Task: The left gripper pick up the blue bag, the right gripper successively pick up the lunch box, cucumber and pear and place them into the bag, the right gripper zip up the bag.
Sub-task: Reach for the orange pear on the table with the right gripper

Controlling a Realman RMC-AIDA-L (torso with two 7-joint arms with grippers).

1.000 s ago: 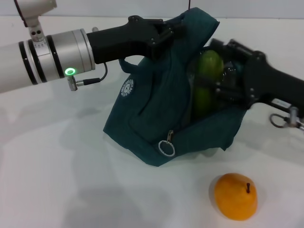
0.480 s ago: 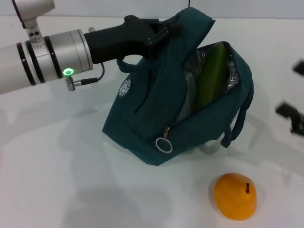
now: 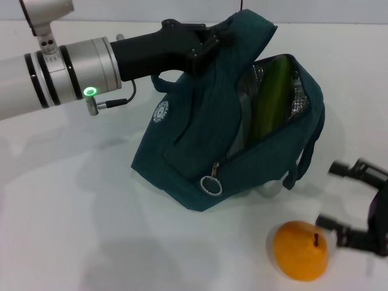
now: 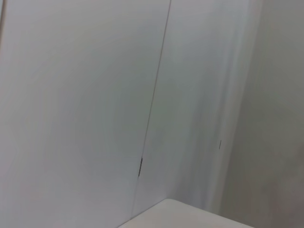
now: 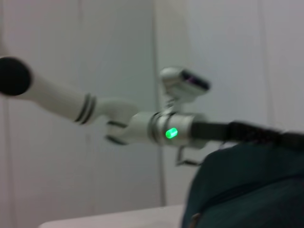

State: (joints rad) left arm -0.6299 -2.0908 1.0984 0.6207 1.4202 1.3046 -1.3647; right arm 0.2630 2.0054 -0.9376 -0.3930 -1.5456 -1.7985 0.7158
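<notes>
Left gripper (image 3: 213,41) clenched on the top edge of the blue bag (image 3: 200,151), holding it lifted and tilted so the unzipped mouth gaped toward the right gripper's side. Cucumber (image 3: 270,100) lay slanted inside against the silvery lining; lunch box not discernible, presumably beneath it. Right gripper (image 3: 348,203) hung low over the tabletop (image 3: 73,230) with fingers spread, empty, just beside the pear (image 3: 300,250), which sat below the bag's mouth. Judged: pear pickup next; zipper ring (image 3: 211,185) untouched.
</notes>
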